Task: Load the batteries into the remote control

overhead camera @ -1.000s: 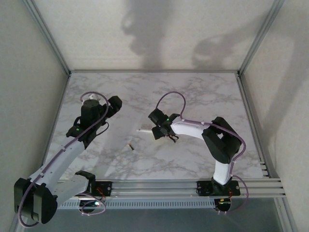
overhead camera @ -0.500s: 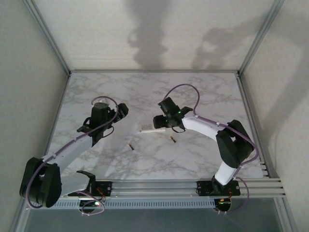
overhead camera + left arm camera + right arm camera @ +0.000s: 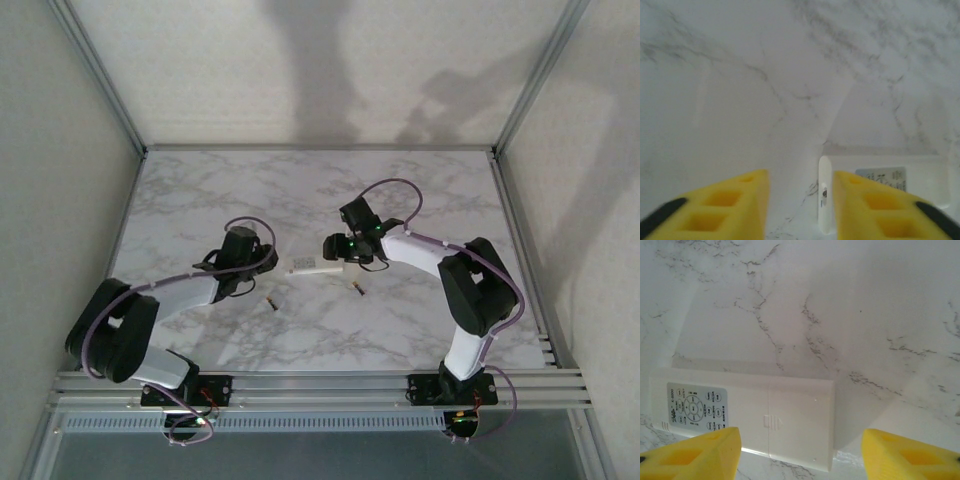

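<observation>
Two batteries (image 3: 271,303) lie loose on the table (image 3: 430,200), near side of the remote control (image 3: 312,265) – it's back-up, battery cover (image 3: 800,427) shut. Right gripper (image 3: 800,460) straddles it, fingers part-open; left gripper (image 3: 800,210) at its end, part-open, empty – prob. to brace it.

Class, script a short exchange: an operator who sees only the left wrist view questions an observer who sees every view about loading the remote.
Operator: I see one end of the remote control on the table. What else is there?
Observer: Two loose cells, the left battery and the right battery, both nearer the bases than the remote.
Operator: Is it open yet?
Observer: No; the right wrist view shows its battery cover closed.
</observation>
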`<state>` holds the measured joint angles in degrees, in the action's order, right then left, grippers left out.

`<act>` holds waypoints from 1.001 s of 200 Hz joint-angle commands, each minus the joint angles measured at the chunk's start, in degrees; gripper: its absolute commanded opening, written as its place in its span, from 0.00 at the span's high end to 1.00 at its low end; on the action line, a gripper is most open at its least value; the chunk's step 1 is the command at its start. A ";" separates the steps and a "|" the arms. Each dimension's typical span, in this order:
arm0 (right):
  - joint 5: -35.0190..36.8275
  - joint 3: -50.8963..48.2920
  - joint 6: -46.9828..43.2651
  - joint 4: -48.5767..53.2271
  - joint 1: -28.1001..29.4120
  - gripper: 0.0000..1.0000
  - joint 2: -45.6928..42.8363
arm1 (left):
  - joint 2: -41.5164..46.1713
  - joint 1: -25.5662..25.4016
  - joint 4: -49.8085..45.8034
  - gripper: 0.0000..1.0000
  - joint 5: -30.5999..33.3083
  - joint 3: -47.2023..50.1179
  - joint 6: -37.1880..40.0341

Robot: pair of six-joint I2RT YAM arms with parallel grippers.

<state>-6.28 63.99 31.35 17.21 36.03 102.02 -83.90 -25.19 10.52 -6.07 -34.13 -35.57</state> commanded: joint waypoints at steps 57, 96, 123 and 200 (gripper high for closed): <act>-3.74 -2.73 -0.92 -2.58 -1.11 0.36 1.67 | -6.60 -2.58 3.37 0.69 -1.72 -2.97 -0.06; -5.39 -2.11 -1.07 -2.97 -1.12 0.36 3.15 | -8.32 -3.27 4.45 0.66 -3.85 -3.41 -0.47; -5.94 -2.02 -1.16 -3.22 -1.09 0.37 4.08 | -9.10 -3.61 4.69 0.66 -4.16 -3.58 -0.64; -8.32 -1.58 -1.38 -3.85 -1.09 0.38 6.05 | -11.10 -4.98 4.44 0.67 -4.37 -4.85 -0.47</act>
<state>-12.25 62.24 30.70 14.04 34.70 105.78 -93.93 -29.30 14.59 -9.82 -37.63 -35.79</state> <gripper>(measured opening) 0.609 0.335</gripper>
